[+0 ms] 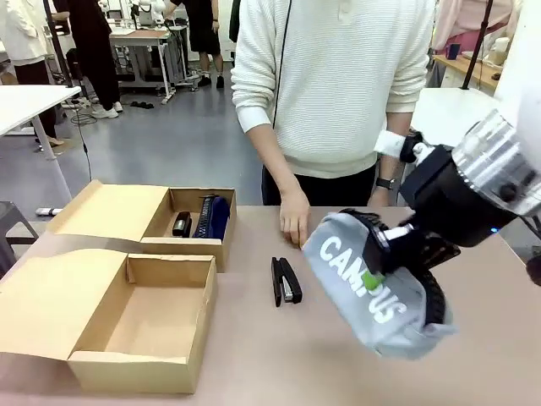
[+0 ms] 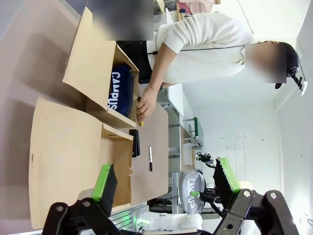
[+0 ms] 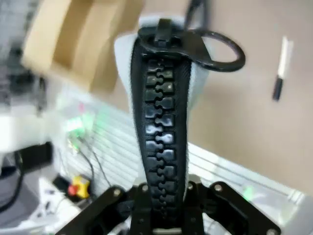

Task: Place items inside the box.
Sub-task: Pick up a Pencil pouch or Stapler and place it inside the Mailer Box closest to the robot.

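The grey zip pencil case (image 1: 338,258) lettered "CAMPUS", zipped shut, hangs tilted above the table (image 1: 270,355) at its right side, pinched in my right gripper (image 1: 376,271). The black stapler (image 1: 286,281) lies flat mid-table. The navy blue pouch (image 1: 213,217) rests in the far cardboard box (image 1: 190,245), just behind the open near box (image 1: 135,372).

In the front view, the wall of the far box (image 1: 199,247) hid the lower parts of the navy pouch (image 1: 213,217) and of a black item (image 1: 182,224) beside it, which could not be identified. The grey pencil case (image 1: 385,296) covered one finger of the right hand (image 1: 372,275), and that arm ran off the picture's right edge. In the right wrist view, the marker (image 3: 281,68) and a cardboard box (image 3: 73,44) were blurred.
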Motion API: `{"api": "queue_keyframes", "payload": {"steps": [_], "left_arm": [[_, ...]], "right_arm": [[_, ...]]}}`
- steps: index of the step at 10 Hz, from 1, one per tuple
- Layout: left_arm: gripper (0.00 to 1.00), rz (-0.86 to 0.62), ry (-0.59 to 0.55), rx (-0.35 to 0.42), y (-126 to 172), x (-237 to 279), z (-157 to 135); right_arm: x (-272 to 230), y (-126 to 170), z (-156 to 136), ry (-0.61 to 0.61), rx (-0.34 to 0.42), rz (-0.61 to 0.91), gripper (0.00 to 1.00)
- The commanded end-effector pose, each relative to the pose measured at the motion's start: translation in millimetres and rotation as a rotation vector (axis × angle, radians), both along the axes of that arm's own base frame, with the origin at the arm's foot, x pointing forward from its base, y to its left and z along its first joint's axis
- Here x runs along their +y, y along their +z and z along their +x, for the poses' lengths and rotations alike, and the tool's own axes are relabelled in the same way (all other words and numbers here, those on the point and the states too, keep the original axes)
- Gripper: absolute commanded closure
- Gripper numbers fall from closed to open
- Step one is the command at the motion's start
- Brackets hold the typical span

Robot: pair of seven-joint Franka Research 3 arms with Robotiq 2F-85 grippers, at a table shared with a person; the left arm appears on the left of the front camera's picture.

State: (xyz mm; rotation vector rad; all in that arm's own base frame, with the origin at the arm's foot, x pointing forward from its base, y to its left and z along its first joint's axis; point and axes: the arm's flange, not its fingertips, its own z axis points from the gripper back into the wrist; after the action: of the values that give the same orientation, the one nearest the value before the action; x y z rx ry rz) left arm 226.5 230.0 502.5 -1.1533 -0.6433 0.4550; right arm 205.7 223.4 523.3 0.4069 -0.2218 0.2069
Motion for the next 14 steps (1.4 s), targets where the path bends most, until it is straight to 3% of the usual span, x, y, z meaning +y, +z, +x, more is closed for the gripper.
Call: {"api": "queue_keyframes", "payload": {"steps": [1,3,4,5,6,7,9,12,14], "left_arm": [[0.0,-0.009,-0.001,-0.032,1,-1,0],[0.0,-0.009,-0.001,-0.032,1,-1,0],[0.0,-0.009,-0.001,-0.032,1,-1,0],[0.0,-0.009,-0.001,-0.032,1,-1,0],[0.0,-0.009,-0.001,-0.032,1,-1,0],[0.0,-0.009,-0.001,-0.032,1,-1,0],[0.0,-0.009,-0.001,-0.032,1,-1,0],[0.0,-0.009,-0.001,-0.032,1,-1,0],[0.0,-0.009,-0.001,-0.032,1,-1,0]], "right_arm": [[42,2,-5,-0.384,0.127,-0.074,0.92],[49,4,-3,-0.464,0.172,-0.03,0.92],[61,4,1,-0.585,0.129,-0.056,0.92],[38,-7,-1,-0.403,0.115,-0.061,0.92],[48,-5,-1,-0.497,0.138,-0.063,0.92],[50,-2,-1,-0.52,0.109,-0.084,0.92],[67,-7,9,-0.448,0.077,-0.087,0.92],[134,-20,35,-0.346,0.037,-0.055,0.92],[201,-20,44,-0.272,0.059,-0.023,0.92]]}}
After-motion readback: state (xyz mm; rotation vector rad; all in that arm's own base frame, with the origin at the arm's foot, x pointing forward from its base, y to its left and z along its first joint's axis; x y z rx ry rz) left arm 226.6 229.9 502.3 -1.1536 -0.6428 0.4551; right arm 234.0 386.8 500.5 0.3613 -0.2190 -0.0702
